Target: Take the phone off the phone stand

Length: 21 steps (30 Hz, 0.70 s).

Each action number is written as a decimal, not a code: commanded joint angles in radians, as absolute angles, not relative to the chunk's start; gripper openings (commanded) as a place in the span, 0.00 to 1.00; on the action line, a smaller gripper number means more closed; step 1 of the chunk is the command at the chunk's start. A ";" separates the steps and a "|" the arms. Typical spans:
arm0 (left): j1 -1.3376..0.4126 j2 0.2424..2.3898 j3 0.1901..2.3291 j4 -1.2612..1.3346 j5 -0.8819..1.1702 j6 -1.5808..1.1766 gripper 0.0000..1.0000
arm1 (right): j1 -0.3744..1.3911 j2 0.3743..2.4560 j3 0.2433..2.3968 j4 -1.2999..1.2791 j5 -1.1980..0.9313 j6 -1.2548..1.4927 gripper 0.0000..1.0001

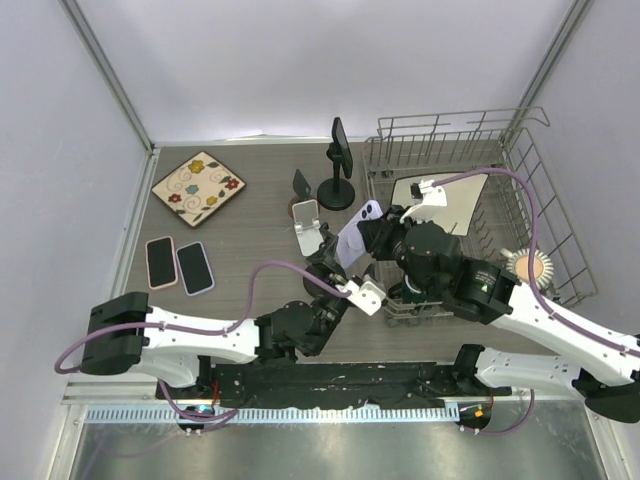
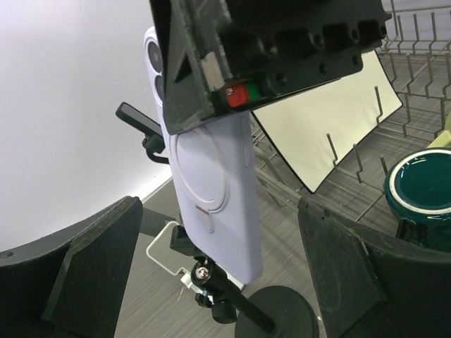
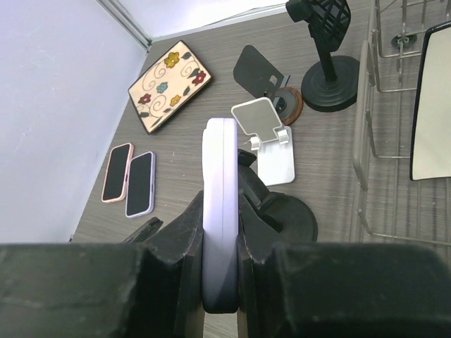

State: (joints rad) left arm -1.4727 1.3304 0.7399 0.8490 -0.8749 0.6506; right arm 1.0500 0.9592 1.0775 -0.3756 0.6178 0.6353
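Currently the phone stand (image 2: 278, 317) sits between the spread left fingers (image 2: 91, 274), which grip nothing. My read is they're there to take hold of the phone's lower part. The lavender phone (image 2: 215, 204) is pinched face-to-back by the right fingers (image 3: 183, 253), its lower end hanging at the stand's head. Can't tell if it's seated or clear.

No readable text, labels, brands or numbers anywhere
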 commanded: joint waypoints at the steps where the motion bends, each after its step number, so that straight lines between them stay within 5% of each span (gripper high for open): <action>1: -1.477 1.383 0.798 0.977 -0.913 0.706 0.95 | 1.051 0.923 1.088 -0.258 0.612 0.698 0.01; 11: -1.479 1.496 0.853 1.092 -1.034 0.834 0.75 | 1.049 0.913 1.058 -0.221 0.586 0.741 0.01; 21: -1.482 1.483 0.842 1.129 -1.088 0.836 0.02 | 1.051 0.881 1.006 -0.164 0.601 0.767 0.02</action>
State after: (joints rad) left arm -1.4754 1.5051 0.8173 1.0378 -1.0416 0.8528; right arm 1.0492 0.9222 1.0065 -0.2962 0.5900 0.7586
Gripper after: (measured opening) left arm 0.192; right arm 0.212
